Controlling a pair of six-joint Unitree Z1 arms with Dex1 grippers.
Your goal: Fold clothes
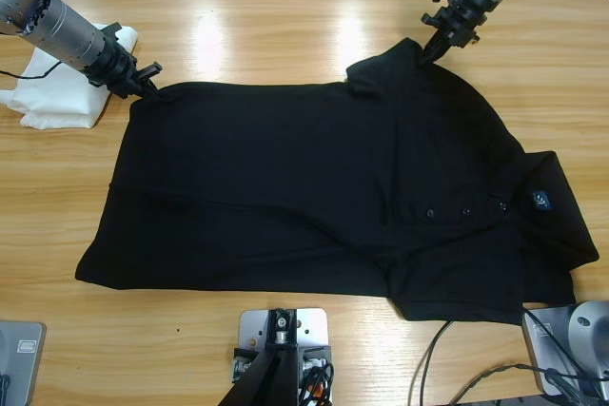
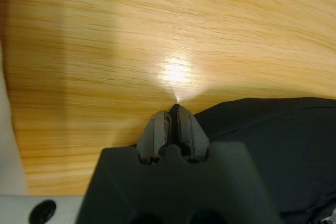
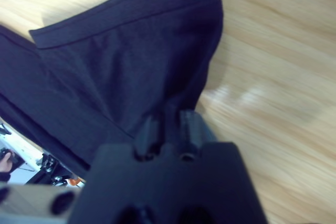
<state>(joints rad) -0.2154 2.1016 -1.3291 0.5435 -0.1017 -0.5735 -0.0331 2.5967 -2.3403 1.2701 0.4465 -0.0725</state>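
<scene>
The black polo shirt (image 1: 333,197) lies spread flat on the wooden table (image 1: 285,26), occupying the centre and right of the surface. The collar (image 1: 533,173), the buttoned placket (image 1: 457,211) and the small blue neck label (image 1: 540,201) are at the right end; the hem (image 1: 109,197) is at the left end. One sleeve (image 1: 385,64) points toward the far edge of the table. The near right portion of the shirt reaches close to the near table edge.

The left gripper (image 1: 147,86) enters from the far left corner and sits at the far left corner of the shirt. In the left wrist view the left gripper (image 2: 175,113) has its jaws pressed together, with the black fabric (image 2: 273,145) lying just beside and under the right jaw. Cloth is pinched between the tips.

The right gripper (image 1: 430,52) comes down from the far right and meets the far sleeve at its edge. In the right wrist view the right gripper (image 3: 168,119) has its jaws at a narrow setting, closed on a ridge of the sleeve fabric (image 3: 131,61), which rises from the jaws with the sleeve's banded edge visible beyond.

A white folded garment (image 1: 57,92) lies at the far left of the table, partly beneath the left arm, just beside the shirt's corner and apart from it.
</scene>
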